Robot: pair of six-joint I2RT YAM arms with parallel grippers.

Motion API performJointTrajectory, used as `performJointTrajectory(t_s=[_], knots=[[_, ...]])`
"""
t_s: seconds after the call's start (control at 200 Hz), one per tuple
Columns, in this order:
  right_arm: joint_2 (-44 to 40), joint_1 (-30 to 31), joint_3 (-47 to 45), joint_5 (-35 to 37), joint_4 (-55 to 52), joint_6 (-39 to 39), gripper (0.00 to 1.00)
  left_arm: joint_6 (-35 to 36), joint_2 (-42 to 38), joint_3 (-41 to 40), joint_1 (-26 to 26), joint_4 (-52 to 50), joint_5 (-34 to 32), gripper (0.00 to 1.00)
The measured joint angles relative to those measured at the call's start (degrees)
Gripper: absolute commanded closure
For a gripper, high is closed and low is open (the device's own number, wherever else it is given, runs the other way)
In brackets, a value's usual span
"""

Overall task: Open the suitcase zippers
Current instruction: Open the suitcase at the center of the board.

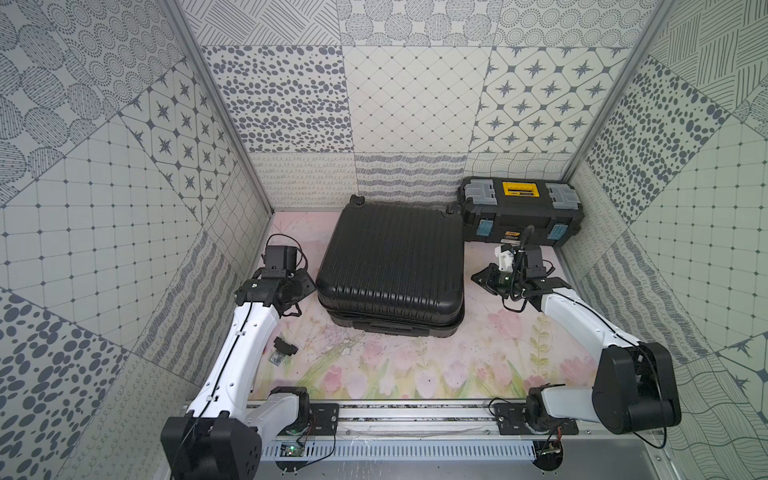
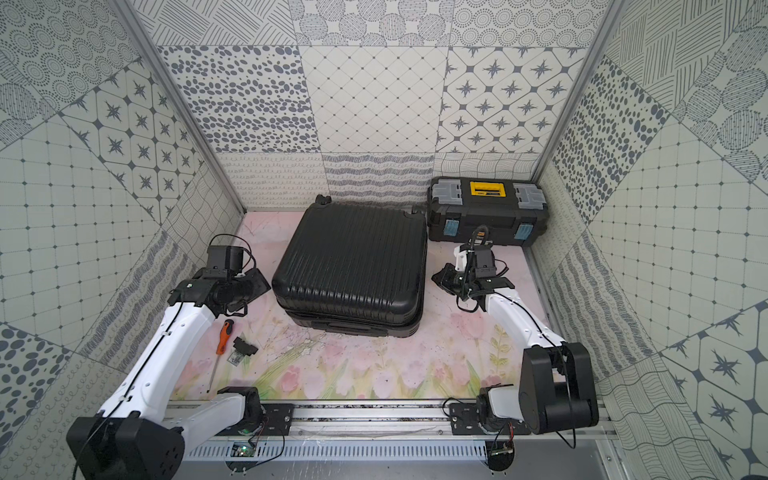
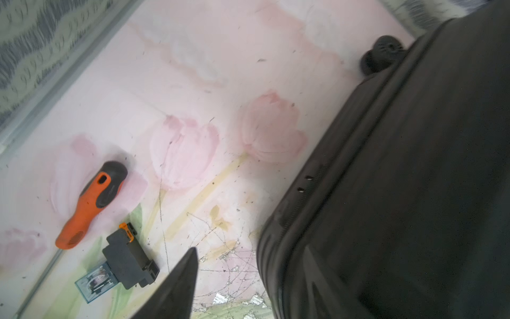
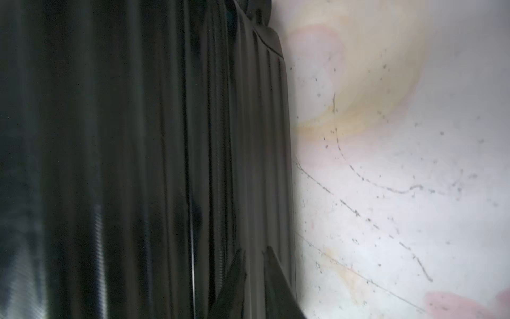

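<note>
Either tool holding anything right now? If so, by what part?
Left tool holds nothing, open beside the ribbed black hard-shell suitcase. Right tool, tips nearly together at its side seam: a pinched zipper pull cannot be told.

Black plastic toolbox [image 1: 513,216], grey lid panels, yellow handle, blue front clasps, lid shut, in far right corner against back wall. Orange-and-grey-handled screwdriver [image 2: 225,335] flat on left front of mat, thin metal shaft pointing toward front edge. Small dark grey relay socket with clear plastic relay [image 2: 242,351] near handle, not touching. Pale pink tulip-print tabletop mat [image 1: 415,365], scuffed and scratched. Walls [image 1: 415,95] papered in grey-white patchwork patterns. Aluminium rail [image 1: 415,415] along front edge.
</note>
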Motion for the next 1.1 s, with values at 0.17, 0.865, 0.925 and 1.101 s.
performJointTrajectory(t_s=[0.17, 0.865, 0.925, 1.101], knots=[[-5.38, 0.04, -5.79, -2.71, 1.16, 1.01, 1.0, -7.89, -2.19, -12.98, 7.32, 6.27, 5.03, 0.95], [-8.63, 11.47, -4.04, -5.84, 1.36, 3.26, 1.0, -28.63, -4.72, -44.22, 13.09, 48.09, 24.76, 0.99], [-8.63, 11.47, -4.04, -5.84, 1.36, 3.37, 1.0, -30.23, -3.43, -44.98, 13.11, 52.61, 25.64, 1.0], [-8.63, 11.47, -4.04, -5.88, 1.36, 3.39, 1.0, -34.36, -0.11, -45.83, 13.22, 67.12, 27.41, 1.0]])
